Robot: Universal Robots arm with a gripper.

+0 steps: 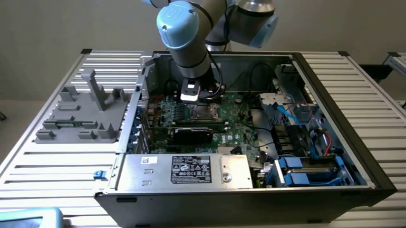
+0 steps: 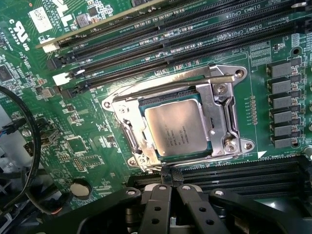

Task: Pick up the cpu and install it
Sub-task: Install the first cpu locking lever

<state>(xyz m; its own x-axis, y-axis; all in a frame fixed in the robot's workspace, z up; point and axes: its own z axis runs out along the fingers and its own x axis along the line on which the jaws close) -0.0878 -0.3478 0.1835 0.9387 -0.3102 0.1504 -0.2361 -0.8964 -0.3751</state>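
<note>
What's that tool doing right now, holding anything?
Tool: closed, empty, above the cpu, which sits in its socket.

I work in a lab or test workshop: an opened desktop computer case (image 1: 355,156) lies on my slatted aluminium worktop (image 1: 57,166), beside a grey 3D-printed parts fixture (image 1: 82,116), before a plain beige wall (image 1: 63,23).

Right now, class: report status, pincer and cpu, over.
Pincer shut, empty, above the board. Cpu seated in the socket. Nothing in the way.
</note>
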